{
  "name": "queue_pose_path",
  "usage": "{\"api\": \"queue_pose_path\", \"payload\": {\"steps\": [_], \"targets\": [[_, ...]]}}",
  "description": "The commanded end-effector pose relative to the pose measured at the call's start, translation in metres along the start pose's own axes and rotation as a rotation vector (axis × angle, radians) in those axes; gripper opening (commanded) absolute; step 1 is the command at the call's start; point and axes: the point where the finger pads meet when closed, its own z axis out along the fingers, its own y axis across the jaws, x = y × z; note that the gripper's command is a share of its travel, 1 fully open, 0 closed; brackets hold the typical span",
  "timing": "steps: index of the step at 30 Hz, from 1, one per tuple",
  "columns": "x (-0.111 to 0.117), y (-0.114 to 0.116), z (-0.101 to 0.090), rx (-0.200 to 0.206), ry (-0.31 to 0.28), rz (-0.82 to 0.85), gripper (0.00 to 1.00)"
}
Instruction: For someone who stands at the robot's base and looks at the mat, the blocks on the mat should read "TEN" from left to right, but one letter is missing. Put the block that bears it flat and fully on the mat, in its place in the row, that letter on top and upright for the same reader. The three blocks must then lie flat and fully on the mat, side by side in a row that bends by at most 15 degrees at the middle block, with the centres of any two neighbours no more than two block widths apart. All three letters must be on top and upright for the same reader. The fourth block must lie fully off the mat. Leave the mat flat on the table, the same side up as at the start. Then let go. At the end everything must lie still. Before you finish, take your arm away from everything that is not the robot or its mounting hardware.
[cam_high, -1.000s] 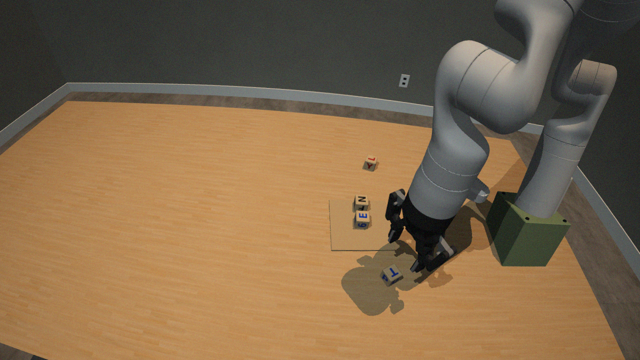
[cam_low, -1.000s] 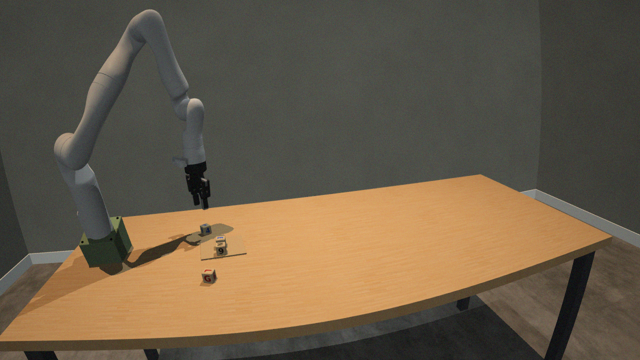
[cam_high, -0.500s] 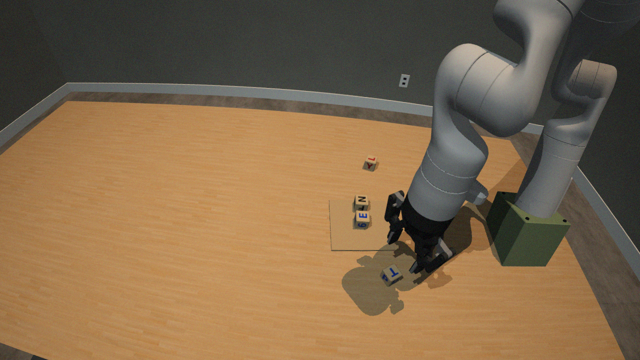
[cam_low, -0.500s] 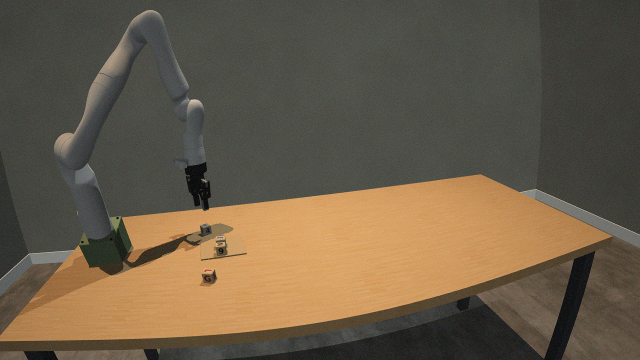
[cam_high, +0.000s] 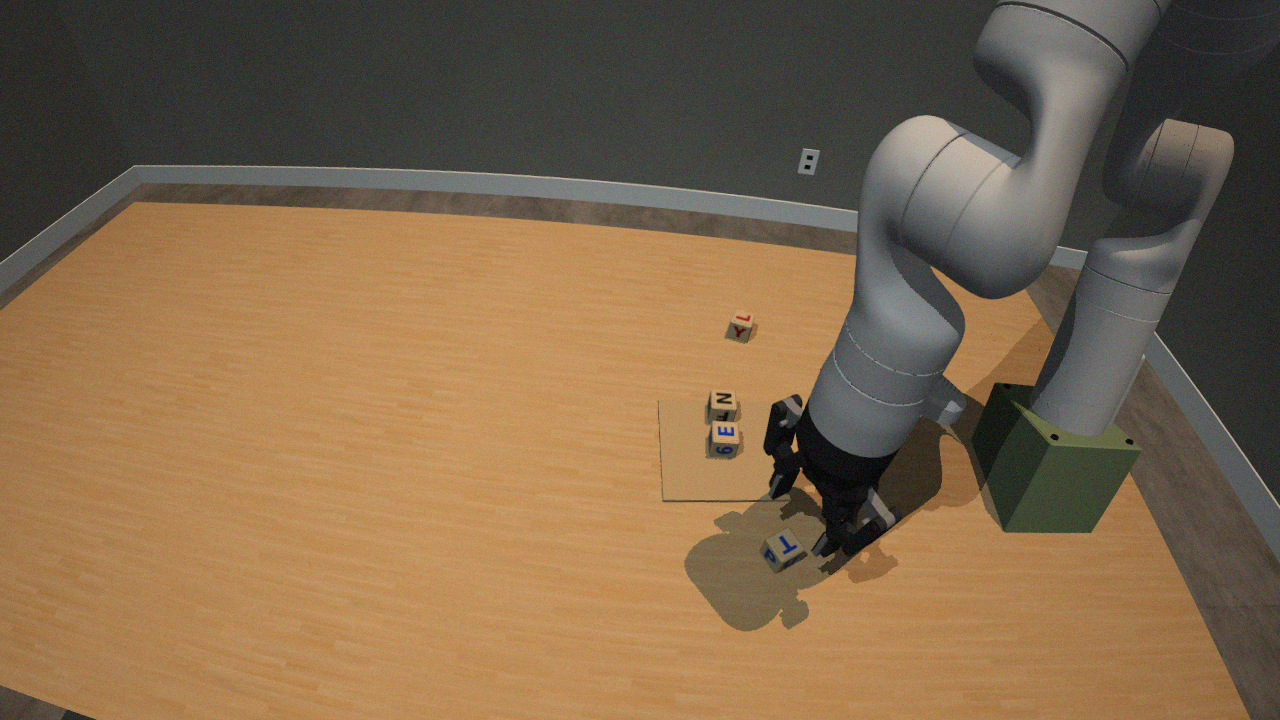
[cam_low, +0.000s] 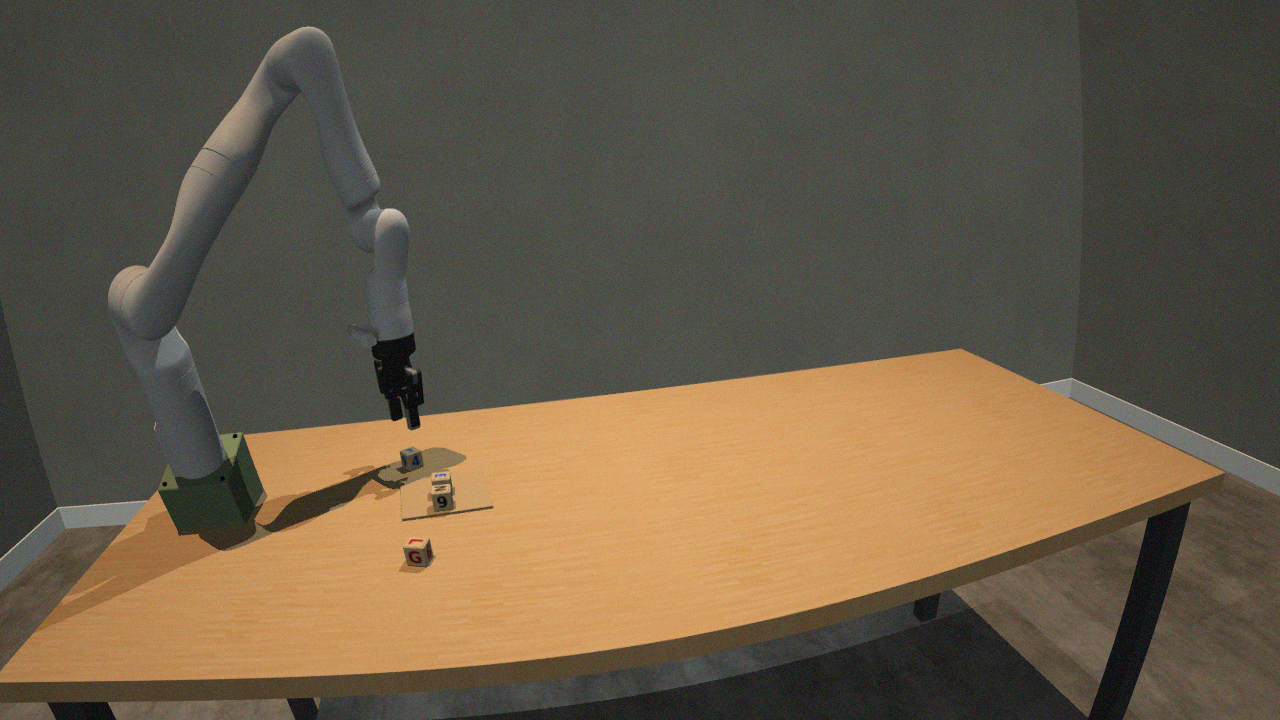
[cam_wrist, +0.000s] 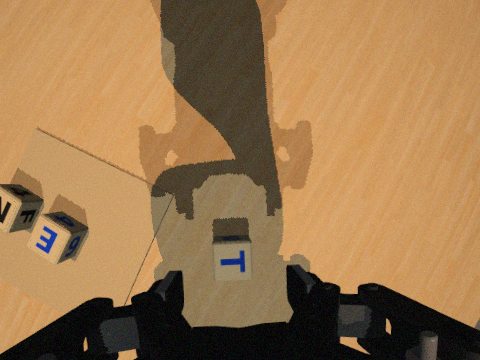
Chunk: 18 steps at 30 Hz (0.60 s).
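Observation:
The T block (cam_high: 783, 548) lies on the bare table just off the mat's near corner, blue T on top. It also shows in the side view (cam_low: 410, 458) and in the wrist view (cam_wrist: 232, 262). The tan mat (cam_high: 707, 456) carries the E block (cam_high: 724, 438) and the N block (cam_high: 722, 403) side by side, letters on top; both show at the left of the wrist view, the E block (cam_wrist: 56, 240) nearer. My gripper (cam_high: 814, 514) is open and empty. It hangs well above the T block, seen in the side view (cam_low: 407, 413), with its fingers astride the block's line.
A fourth block with a red L on top (cam_high: 740, 326) lies on the table beyond the mat's far side, and shows a G face in the side view (cam_low: 417, 552). The green robot base (cam_high: 1051, 465) stands to the right of the mat.

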Motion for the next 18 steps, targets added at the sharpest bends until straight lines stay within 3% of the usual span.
{"api": "queue_pose_path", "payload": {"steps": [1, 18], "targets": [[0.002, -0.001, 0.006, 0.001, 0.006, 0.001, 0.67], [0.001, -0.001, 0.028, 0.001, 0.006, 0.001, 0.67]]}}
